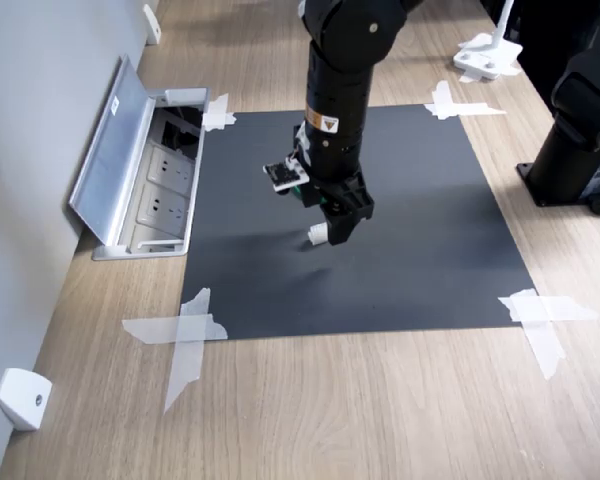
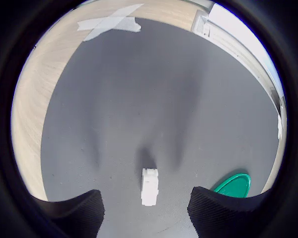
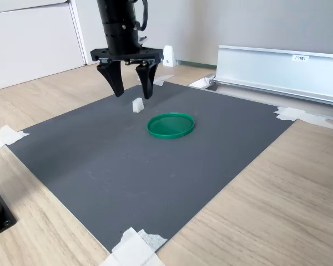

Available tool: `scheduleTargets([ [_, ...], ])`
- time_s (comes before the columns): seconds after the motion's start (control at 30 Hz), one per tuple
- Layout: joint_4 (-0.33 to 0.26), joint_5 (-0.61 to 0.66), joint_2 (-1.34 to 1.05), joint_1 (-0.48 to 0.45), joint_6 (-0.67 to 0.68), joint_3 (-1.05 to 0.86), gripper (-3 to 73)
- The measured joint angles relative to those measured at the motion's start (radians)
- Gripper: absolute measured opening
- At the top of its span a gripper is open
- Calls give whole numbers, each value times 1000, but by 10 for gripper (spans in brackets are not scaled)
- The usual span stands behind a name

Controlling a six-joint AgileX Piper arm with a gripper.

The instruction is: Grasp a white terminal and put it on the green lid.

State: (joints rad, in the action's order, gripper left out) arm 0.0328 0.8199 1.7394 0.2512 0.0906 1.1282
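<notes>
Arm: black, standing near-vertical over the mat, wrist turned straight down in both exterior views.

End effector [image 3: 133, 91]: two black fingers [image 3: 116, 83] pointing down, spread apart, nothing between them. Tips hang just above the mat, short of touching it. In the wrist view the two fingertips [image 2: 74, 213] frame the terminal from either side, with open mat showing between each tip and the block.

White terminal [image 3: 137, 105]: small white plastic block, resting on the dark grey mat [image 3: 100, 166], free of the fingers. In the second exterior view it sits directly under the gap between the fingers, standing slightly taller than wide. In the wrist view [image 2: 149, 186] it reads as oblong, its long axis running away from the camera, roughly parallel with the two fingers; a narrower stepped end faces outward. In the first exterior view it peeks out just beside the end effector's left side [image 1: 318, 235].

Green lid [image 3: 171, 125]: flat round dark green disc with raised rim, lying on the mat near the terminal, to its right in the second exterior view, apart from it. Only an edge shows in the wrist view [image 2: 233, 184]; hidden behind the arm in the first exterior view.

Mat: taped at its corners with white tape [image 1: 185, 335] to a light wood surface [image 1: 380, 410].

Socket box [image 1: 160, 185]: recessed in the surface beside the mat, metal lid open.
</notes>
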Motion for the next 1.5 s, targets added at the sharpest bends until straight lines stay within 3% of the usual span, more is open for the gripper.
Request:
scheduleTargets([
  [0.6,2,-25,75,0,15,2,704],
  [0.7,2,-40,76,0,31,2,643],
  [0.77,3,-46,76,0,34,4,564],
  [1.03,1,-53,76,0,33,9,103],
  [1.27,11,-19,42,-35,34,9,79],
  [1.5,12,51,-64,-222,139,9,79],
])
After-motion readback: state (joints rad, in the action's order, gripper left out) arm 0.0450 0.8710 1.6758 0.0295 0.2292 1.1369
